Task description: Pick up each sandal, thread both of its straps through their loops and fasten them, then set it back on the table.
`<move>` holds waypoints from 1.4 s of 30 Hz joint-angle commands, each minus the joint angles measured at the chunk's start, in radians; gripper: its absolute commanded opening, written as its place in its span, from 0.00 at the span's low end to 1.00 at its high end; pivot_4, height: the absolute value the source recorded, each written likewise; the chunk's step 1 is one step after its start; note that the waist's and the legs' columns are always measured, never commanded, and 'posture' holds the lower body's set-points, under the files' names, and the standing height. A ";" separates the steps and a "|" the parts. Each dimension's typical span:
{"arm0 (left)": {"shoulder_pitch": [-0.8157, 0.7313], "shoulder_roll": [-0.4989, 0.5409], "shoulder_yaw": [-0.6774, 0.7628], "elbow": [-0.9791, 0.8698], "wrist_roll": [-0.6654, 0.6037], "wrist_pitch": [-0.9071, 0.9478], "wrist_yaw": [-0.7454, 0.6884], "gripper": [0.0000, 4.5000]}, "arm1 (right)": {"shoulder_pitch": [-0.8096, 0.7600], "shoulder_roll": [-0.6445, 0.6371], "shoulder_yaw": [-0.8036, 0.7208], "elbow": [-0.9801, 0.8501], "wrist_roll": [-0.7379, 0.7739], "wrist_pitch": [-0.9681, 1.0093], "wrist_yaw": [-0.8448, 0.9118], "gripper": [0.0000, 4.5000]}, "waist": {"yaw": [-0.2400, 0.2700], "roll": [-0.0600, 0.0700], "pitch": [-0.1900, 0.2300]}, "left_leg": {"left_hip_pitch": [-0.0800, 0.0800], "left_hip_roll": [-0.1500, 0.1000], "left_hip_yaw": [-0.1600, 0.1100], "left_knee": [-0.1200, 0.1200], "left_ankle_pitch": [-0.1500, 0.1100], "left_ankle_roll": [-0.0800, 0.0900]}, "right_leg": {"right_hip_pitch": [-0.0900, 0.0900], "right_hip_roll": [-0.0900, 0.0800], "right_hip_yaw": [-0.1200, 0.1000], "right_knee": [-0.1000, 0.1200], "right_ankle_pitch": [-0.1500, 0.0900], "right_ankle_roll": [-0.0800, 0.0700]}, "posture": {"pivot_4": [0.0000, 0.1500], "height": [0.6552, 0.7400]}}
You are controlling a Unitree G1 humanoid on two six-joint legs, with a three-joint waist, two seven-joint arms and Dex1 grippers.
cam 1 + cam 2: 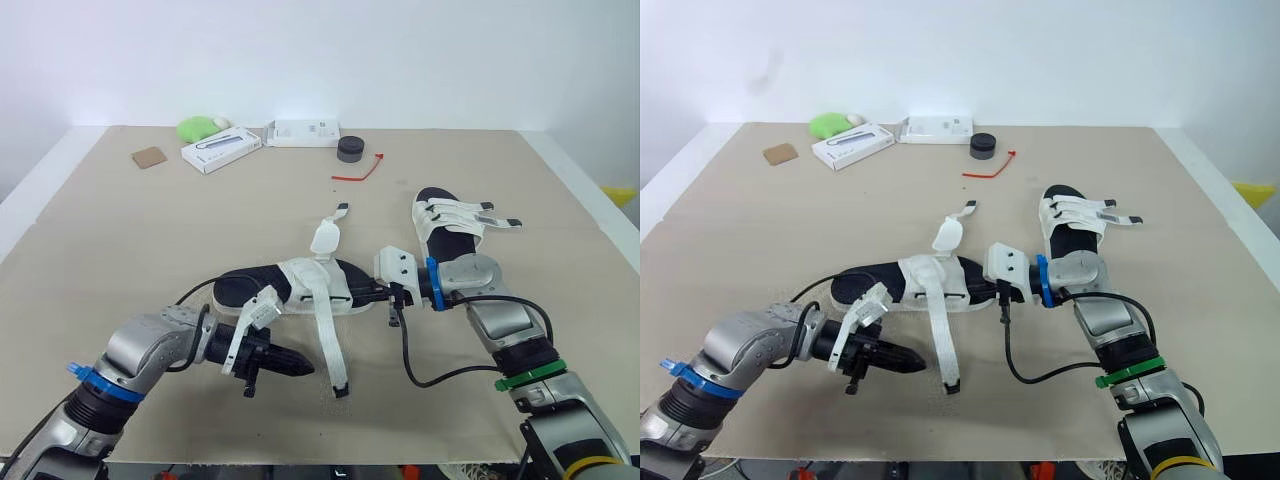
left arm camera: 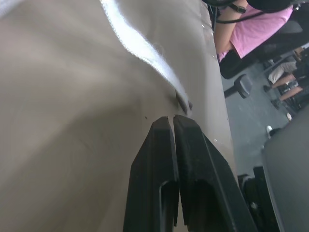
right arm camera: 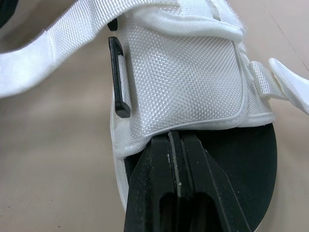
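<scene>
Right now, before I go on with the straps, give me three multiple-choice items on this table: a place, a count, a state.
1. The red zip tie lies: A) at the table's near edge; B) beside the black round case; C) off the left edge.
2. Sandals on the table: A) one; B) three; C) two.
3. The near sandal's long strap is: A) loose; B) threaded and fastened; C) torn off.
1B: it lies by the case. 2C: near sandal plus far sandal. 3A: its end rests on the table near the left gripper.
</scene>
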 commanded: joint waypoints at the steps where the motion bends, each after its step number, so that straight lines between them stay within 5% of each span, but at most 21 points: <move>1: -0.007 -0.012 0.012 -0.002 0.000 -0.008 0.013 0.02 | 0.013 -0.012 0.004 -0.016 -0.004 0.006 0.009 0.00 | 0.000 0.000 0.000 | 0.000 0.000 0.000 0.000 0.000 0.000 | 0.000 0.000 0.000 0.000 0.000 0.000 | 1.00 1.00; 7: -0.017 0.001 0.070 -0.017 -0.071 0.048 0.001 0.07 | 0.011 -0.011 0.005 -0.016 -0.005 0.006 0.007 0.00 | 0.000 0.000 0.000 | 0.000 0.000 0.000 0.000 0.000 0.000 | 0.000 0.000 0.000 0.000 0.000 0.000 | 1.00 1.00; 10: -0.024 -0.002 0.106 -0.020 -0.109 0.084 0.015 0.25 | 0.010 -0.011 0.005 -0.013 -0.006 0.004 0.007 0.00 | 0.000 0.000 0.000 | 0.000 0.000 0.000 0.000 0.000 0.000 | 0.000 0.000 0.000 0.000 0.000 0.000 | 1.00 1.00; 14: -0.023 -0.020 0.118 -0.023 -0.117 0.110 0.063 0.67 | 0.007 -0.010 0.005 -0.009 -0.007 0.002 0.007 0.00 | 0.000 0.000 0.000 | 0.000 0.000 0.000 0.000 0.000 0.000 | 0.000 0.000 0.000 0.000 0.000 0.000 | 1.00 1.00; 34: -0.105 -0.139 0.015 0.036 -0.074 0.147 0.149 0.67 | 0.002 -0.008 0.001 -0.004 -0.008 0.004 -0.003 0.00 | 0.000 0.000 0.000 | 0.000 -0.001 0.000 0.000 0.000 0.000 | 0.000 0.000 0.001 0.000 0.000 0.001 | 1.00 1.00; 37: -0.116 -0.139 0.000 0.058 -0.053 0.138 0.151 0.48 | 0.002 -0.009 0.000 -0.003 -0.008 0.005 -0.004 0.00 | 0.000 0.000 0.000 | 0.000 -0.001 0.000 0.000 0.000 0.000 | 0.000 0.000 0.001 0.000 0.000 0.001 | 1.00 1.00; 41: -0.123 -0.148 -0.005 0.078 -0.035 0.128 0.155 0.02 | 0.003 -0.007 0.000 -0.004 -0.008 0.005 -0.006 0.00 | 0.000 0.000 0.000 | 0.000 -0.001 0.000 0.000 0.000 0.000 | 0.000 0.000 0.001 0.000 0.000 0.001 | 1.00 1.00; 42: -0.124 -0.151 -0.004 0.080 -0.035 0.128 0.156 0.01 | 0.003 -0.007 0.001 -0.005 -0.008 0.005 -0.006 0.00 | 0.000 0.000 0.000 | 0.000 -0.001 0.000 0.000 0.000 0.000 | 0.000 0.000 0.001 0.000 0.000 0.001 | 1.00 1.00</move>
